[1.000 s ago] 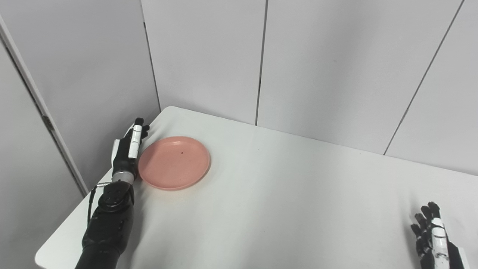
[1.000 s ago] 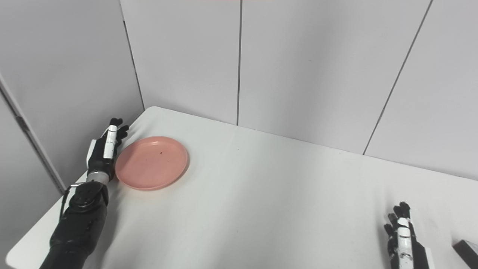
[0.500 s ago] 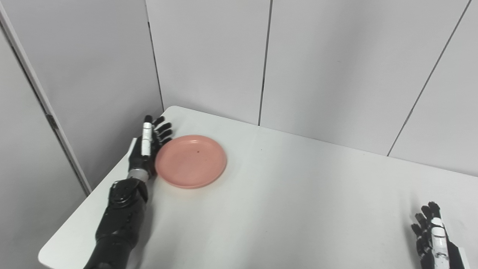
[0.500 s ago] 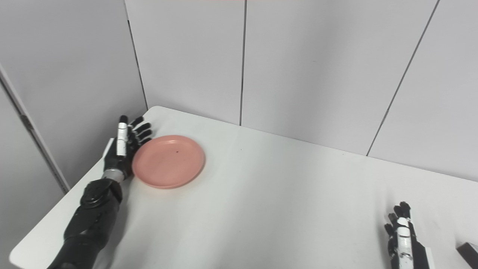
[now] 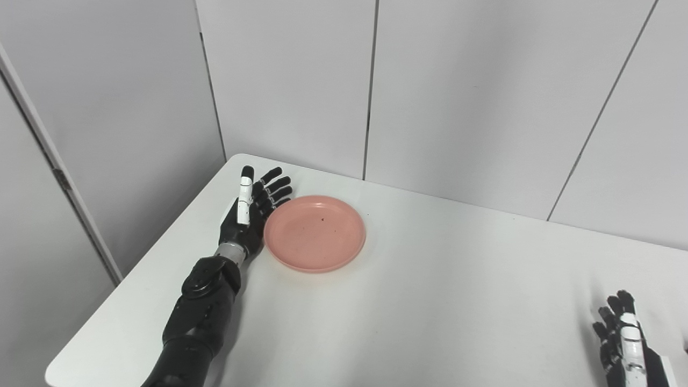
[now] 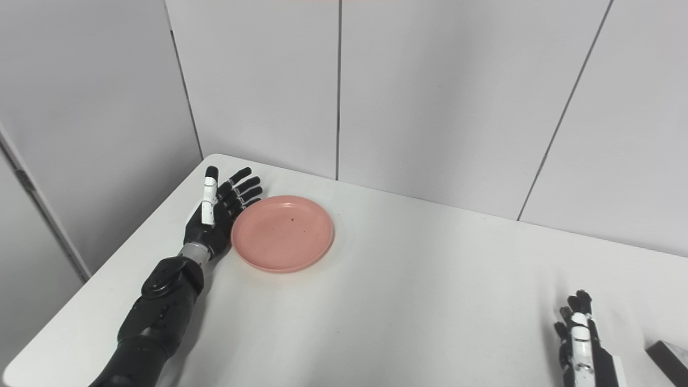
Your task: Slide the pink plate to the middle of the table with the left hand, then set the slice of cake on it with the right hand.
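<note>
While the pink plate (image 5: 315, 233) is lying flat and bare on the white surface (image 5: 408, 301), it is sitting in the left-centre part of the frame, nearer the far left corner of the surface than its middle. A few tiny dark specks are showing on its inner face. The left hand (image 5: 248, 215) is standing on edge just beside the plate's left rim, its palm side pressing against that rim as far as the views show; the fingers (image 5: 274, 185) are stretched out and spread apart toward the upper part of the frame, grasping nothing. Its dark forearm is running down from the hand to the bottom edge at lower left, lying close over the surface. Far across the frame, at the lower right corner, the right hand (image 6: 579, 344) is poking up from the bottom edge with its fingers extended and slightly apart, holding nothing, well apart from the plate. Just to the right of that hand, in the right eye view only, a dark block (image 6: 668, 356) is being cut off by the frame's lower right corner; too little of it is showing to tell what it is. Behind the surface, pale grey wall panels (image 5: 457, 91) with thin dark seams are filling the upper half of the frame.
</note>
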`<state>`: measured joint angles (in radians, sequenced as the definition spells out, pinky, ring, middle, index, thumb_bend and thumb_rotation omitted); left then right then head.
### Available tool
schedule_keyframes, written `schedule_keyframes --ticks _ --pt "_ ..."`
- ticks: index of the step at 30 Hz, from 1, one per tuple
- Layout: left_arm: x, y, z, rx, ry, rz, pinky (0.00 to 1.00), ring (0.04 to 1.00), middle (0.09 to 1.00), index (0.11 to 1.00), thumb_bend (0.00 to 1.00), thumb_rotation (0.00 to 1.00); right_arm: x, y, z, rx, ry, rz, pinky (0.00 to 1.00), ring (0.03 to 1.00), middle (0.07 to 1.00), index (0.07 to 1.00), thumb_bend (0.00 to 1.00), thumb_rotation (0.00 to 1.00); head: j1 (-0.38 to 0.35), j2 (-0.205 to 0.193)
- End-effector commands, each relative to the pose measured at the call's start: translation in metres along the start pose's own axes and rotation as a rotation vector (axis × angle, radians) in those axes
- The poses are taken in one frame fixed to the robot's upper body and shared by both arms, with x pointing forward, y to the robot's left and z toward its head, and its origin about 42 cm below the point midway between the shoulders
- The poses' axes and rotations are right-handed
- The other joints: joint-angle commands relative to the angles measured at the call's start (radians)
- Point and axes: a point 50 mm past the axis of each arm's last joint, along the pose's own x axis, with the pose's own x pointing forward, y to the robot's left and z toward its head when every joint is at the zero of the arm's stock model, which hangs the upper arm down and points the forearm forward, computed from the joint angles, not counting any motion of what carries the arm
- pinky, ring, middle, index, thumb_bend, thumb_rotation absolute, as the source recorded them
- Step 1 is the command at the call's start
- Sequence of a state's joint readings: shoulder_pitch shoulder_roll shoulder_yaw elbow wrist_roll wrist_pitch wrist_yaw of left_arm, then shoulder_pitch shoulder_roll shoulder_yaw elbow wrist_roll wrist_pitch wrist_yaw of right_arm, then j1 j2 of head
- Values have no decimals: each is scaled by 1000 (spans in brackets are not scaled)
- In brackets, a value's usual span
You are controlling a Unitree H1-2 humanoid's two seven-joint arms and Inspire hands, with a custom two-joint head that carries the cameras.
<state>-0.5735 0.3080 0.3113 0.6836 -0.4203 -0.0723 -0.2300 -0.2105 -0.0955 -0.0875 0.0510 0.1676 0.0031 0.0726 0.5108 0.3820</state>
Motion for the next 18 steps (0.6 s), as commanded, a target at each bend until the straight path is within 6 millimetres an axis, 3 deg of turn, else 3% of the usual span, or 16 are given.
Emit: schedule_keyframes --ticks 1,9,14,18 --pt "-3 -6 -16 -39 82 -15 840 843 823 816 913 1000 7 5 18 1 -62 7 1000 1000 1000 1000 348 935 -14 2" --pt "-1 -26 -21 -71 96 -88 866 851 838 825 907 1000 7 12 19 7 -59 -13 1000 1000 1000 1000 319 945 -68 13" --pt "-2 -40 -23 -46 120 -135 862 849 839 826 912 1000 11 13 15 4 -61 -35 1000 1000 1000 1000 364 954 -113 28" --pt "-4 -58 -26 -25 145 -193 880 867 856 848 907 1000 16 13 8 46 -88 -57 1000 987 986 991 398 799 -143 38"
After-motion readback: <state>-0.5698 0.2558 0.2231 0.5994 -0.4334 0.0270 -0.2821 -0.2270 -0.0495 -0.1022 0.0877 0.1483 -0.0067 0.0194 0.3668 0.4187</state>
